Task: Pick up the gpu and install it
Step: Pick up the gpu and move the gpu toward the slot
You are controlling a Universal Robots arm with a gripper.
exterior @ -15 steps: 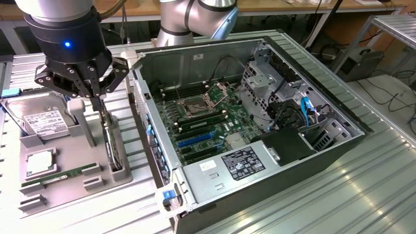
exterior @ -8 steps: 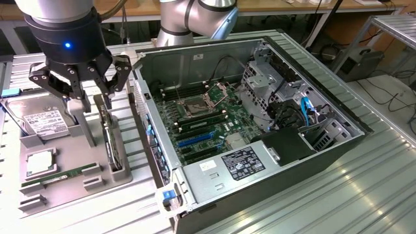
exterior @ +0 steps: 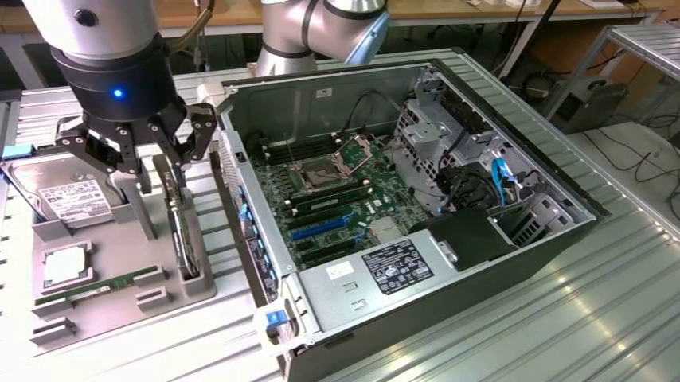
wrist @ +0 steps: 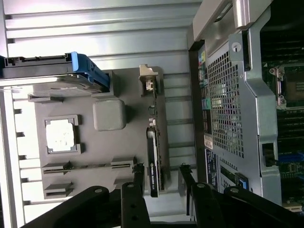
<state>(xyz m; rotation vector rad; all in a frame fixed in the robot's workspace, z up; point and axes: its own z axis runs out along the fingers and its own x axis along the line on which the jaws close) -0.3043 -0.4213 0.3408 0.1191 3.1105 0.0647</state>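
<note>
I can read no word, brand or number anywhere. Low in the middle of the exterior view, the power supply [exterior: 409, 263] carries a black-and-white label with rows of print, and a small white sticker sits beside that label. Both are too fine for me to make out. At the exterior view's left, the hard drive [exterior: 69, 199] has a white label with dark print, also unreadable. In the wrist view, the edge of the graphics card [wrist: 153, 161] bears a small pale mark I cannot decipher. The back of the computer case [wrist: 237, 95] has a few stickers whose print is illegible to me.
</note>
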